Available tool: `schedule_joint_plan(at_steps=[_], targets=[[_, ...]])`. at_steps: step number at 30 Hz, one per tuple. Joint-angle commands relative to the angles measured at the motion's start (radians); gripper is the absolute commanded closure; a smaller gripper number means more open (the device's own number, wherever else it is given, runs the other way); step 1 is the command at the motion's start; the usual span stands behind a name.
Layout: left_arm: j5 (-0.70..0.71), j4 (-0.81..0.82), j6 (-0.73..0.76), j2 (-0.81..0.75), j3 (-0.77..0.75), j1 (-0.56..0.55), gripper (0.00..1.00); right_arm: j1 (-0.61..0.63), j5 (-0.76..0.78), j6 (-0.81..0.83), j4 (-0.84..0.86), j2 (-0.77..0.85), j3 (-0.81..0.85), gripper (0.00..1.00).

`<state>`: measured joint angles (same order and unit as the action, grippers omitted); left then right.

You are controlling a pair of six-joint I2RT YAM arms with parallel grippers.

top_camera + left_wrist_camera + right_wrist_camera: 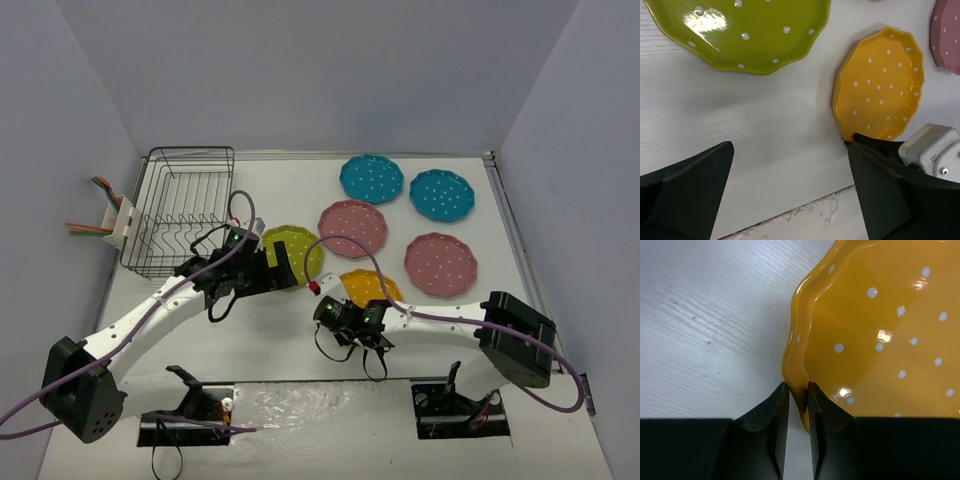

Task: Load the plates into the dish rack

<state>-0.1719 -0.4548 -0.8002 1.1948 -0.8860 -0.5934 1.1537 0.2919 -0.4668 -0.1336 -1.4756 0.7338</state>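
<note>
The right tool [798,399] is clenched on the near rim of the orange plate [880,340], at the centre of the desk [705,315]. The left tool [789,146] gapes wide, released, with the yellow-green plate [740,35] at its 11 o'clock. The dish rack [180,210] stands at the desk's 10 o'clock.

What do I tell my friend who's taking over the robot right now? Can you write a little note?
Right claw: pinched on the rim of the orange plate, near the middle of the table.
Left claw: open, holding nothing, over the table between the yellow-green plate and the orange one.
Other plates: two teal plates and two pink plates lie flat on the right side.
Dish rack: far left, no plates in it.
Done: nothing racked yet.
Left: all six plates, starting with the orange one.
</note>
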Motion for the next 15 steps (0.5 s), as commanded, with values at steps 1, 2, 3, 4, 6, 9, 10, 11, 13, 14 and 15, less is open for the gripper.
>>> schedule_joint_plan(at_steps=[1,2,3,4,6,9,10,11,13,14,15], targets=[[-0.017,0.121,-0.092,0.052,-0.033,-0.027,0.03,0.008,0.069,-0.011,0.006,0.122,0.042,1.0],[-0.024,0.128,-0.099,0.066,-0.041,-0.032,0.03,0.008,0.074,-0.009,0.016,0.15,0.036,1.0],[-0.03,0.133,-0.105,0.079,-0.05,-0.036,0.03,0.008,0.078,-0.007,0.026,0.175,0.029,1.0],[-0.032,0.134,-0.107,0.091,-0.059,-0.042,0.03,0.008,0.078,-0.005,0.039,0.194,0.022,1.0],[-0.033,0.138,-0.115,0.12,-0.085,-0.064,0.03,0.008,0.076,0.008,0.072,0.238,0.009,1.0],[-0.042,0.145,-0.131,0.153,-0.115,-0.089,0.03,0.006,0.074,0.024,0.103,0.27,-0.006,1.0],[-0.046,0.15,-0.138,0.164,-0.129,-0.097,0.03,0.006,0.074,0.031,0.111,0.28,-0.008,1.0],[-0.048,0.155,-0.15,0.177,-0.138,-0.106,0.03,0.006,0.075,0.037,0.119,0.285,-0.012,1.0],[-0.054,0.177,-0.176,0.191,-0.156,-0.12,0.03,0.006,0.078,0.036,0.139,0.297,-0.021,1.0],[-0.057,0.193,-0.189,0.197,-0.165,-0.131,0.03,0.006,0.078,0.035,0.16,0.304,-0.027,1.0],[-0.057,0.205,-0.202,0.204,-0.173,-0.138,0.03,0.006,0.077,0.033,0.178,0.308,-0.036,1.0]])
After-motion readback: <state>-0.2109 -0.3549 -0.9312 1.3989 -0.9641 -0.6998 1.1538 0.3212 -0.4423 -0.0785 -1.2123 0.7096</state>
